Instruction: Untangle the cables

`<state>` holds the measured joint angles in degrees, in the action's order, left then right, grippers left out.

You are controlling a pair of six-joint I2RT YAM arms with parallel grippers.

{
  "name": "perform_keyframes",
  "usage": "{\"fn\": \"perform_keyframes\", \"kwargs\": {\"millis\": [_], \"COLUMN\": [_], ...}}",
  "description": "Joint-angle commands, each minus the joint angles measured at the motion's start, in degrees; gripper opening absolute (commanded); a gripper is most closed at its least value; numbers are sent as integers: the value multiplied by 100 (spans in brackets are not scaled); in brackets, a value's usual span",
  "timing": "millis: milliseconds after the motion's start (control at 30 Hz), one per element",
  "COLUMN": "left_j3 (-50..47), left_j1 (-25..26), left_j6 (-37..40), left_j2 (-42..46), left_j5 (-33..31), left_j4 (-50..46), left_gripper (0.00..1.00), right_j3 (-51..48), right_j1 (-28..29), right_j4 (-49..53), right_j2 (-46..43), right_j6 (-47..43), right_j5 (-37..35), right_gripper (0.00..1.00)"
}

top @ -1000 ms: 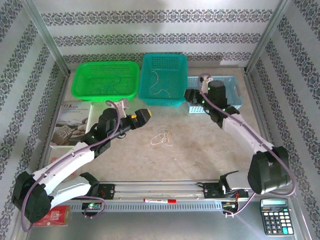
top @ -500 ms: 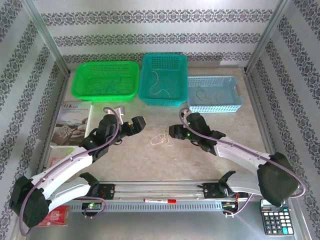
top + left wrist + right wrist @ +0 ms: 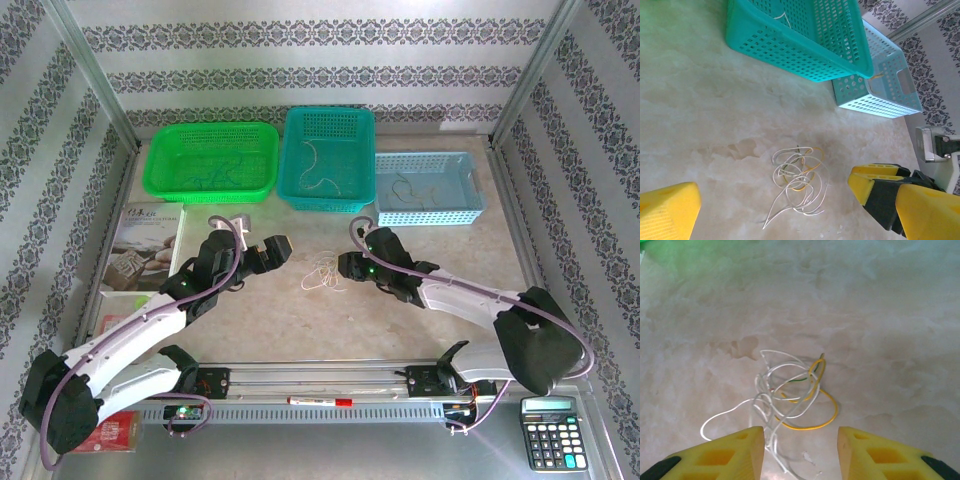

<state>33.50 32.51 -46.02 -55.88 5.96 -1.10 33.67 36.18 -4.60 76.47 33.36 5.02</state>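
The cables (image 3: 323,275) are a small knot of thin whitish wires with a yellow one and a bit of green, lying on the marble tabletop between the two arms. In the left wrist view the cables (image 3: 799,177) lie just ahead of my left gripper (image 3: 772,194), whose yellow fingers stand wide open on either side. My left gripper (image 3: 277,247) hovers to the left of the bundle. My right gripper (image 3: 345,266) sits close on its right. In the right wrist view the cables (image 3: 790,395) lie just beyond the open right gripper (image 3: 800,440), and a white strand trails between its fingers.
Three baskets stand at the back: green (image 3: 210,128), teal (image 3: 330,110) and light blue (image 3: 428,157), each holding loose wires. A booklet (image 3: 140,250) lies at the left. A calculator (image 3: 552,432) and a red pen (image 3: 320,401) lie near the front rail.
The right arm swung from over the light blue basket down and left to the bundle. Its jaws narrowed a little. The left gripper dropped slightly toward the table.
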Motion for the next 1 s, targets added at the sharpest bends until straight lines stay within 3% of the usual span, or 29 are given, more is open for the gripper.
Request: {"fn": "perform_keyframes", "kwargs": {"millis": [0, 300, 600, 967], "left_j3": [-38, -35, 73, 288], "left_j1": [-50, -52, -52, -57], "left_j6": [64, 86, -221, -18], "left_j2": [-20, -66, -153, -228], "left_j5": [56, -6, -437, 161], "left_j4": [47, 52, -329, -191], "left_gripper": [100, 100, 100, 100], "right_j3": [-27, 271, 776, 658], "right_j1": [-37, 250, 449, 234], "right_j4": [-74, -223, -208, -76], "right_j2": [211, 705, 1073, 707], "right_j6": [83, 108, 12, -102], "right_j5": [-7, 113, 127, 2], "right_gripper": [41, 41, 49, 50]}}
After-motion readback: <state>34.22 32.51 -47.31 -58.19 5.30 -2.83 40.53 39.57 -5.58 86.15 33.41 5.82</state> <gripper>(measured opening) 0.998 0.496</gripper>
